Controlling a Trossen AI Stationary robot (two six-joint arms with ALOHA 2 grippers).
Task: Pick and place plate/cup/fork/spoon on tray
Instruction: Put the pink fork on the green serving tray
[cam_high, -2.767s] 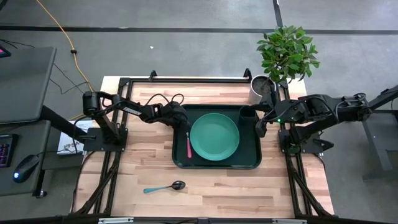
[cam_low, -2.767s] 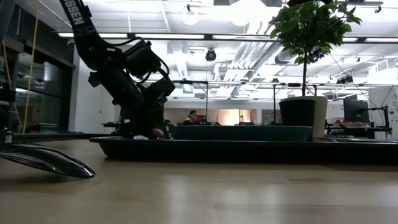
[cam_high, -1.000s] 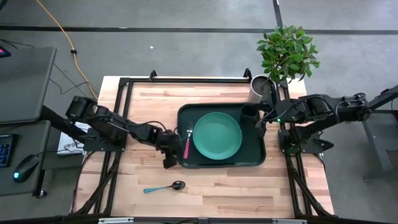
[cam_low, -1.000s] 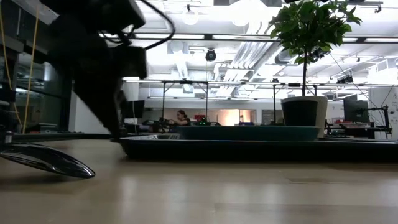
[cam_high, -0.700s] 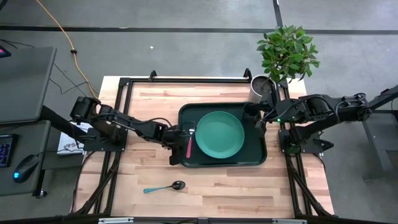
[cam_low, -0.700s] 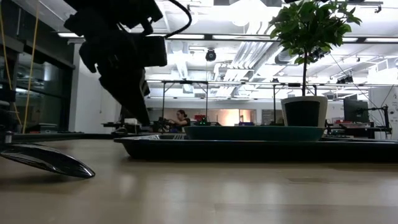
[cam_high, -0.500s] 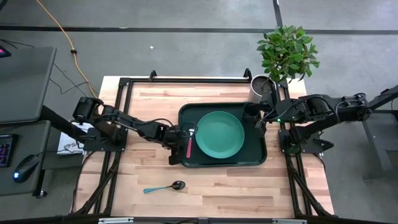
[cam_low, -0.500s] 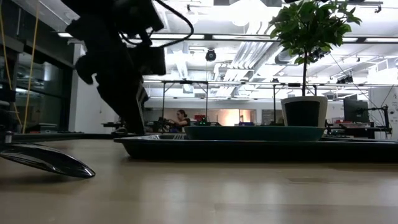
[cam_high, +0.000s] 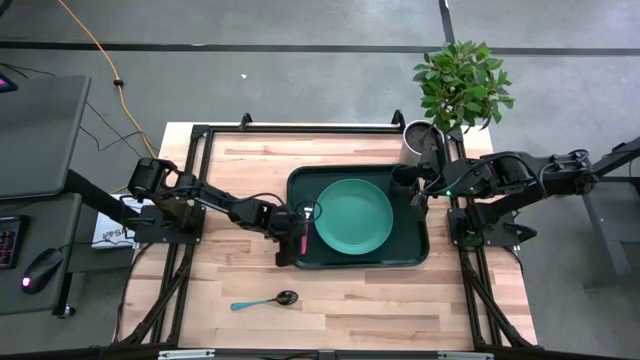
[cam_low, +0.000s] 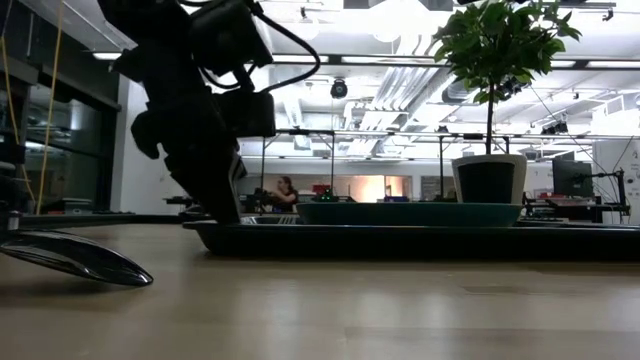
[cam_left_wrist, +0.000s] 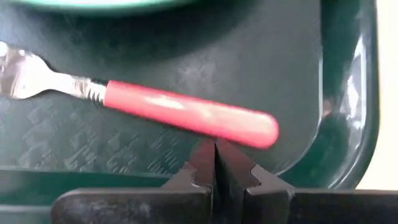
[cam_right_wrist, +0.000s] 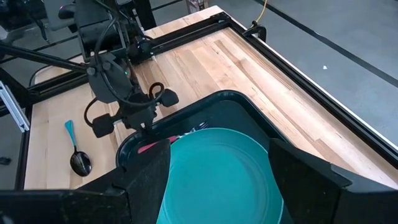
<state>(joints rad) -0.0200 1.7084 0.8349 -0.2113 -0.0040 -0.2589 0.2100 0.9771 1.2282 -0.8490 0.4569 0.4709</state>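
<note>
- Three of the task's four pieces lie on the tray (cam_high: 420, 245): the plate (cam_high: 352, 215) at its centre, the cup (cam_high: 400, 178) in the far corner on the right arm's side, and the fork (cam_left_wrist: 186, 115) flat on the tray floor beside the plate, on the left arm's side.
- Only the spoon (cam_high: 262, 300) is left on the bare counter (cam_high: 230, 170), well apart from the tray and near the front edge.
- Left gripper (cam_left_wrist: 215, 149): fingers pressed together, nothing between them, tips just above the tray floor right beside the fork's pink handle. Judgement: the fork reads as set down and released, so it lies where it does because that placement is finished.
- Right gripper (cam_high: 418, 192): fingers spread wide and empty, hovering at the tray's cup corner. Judgement: this arm is waiting clear of the work.
- Judgement: the spoon is the outstanding item, and the left arm is the nearer to it.
- A potted plant (cam_high: 460, 85) stands at the counter's far corner, outside the tray.
- Writing: none can be read on the tableware, tray or arms in these views.
</note>
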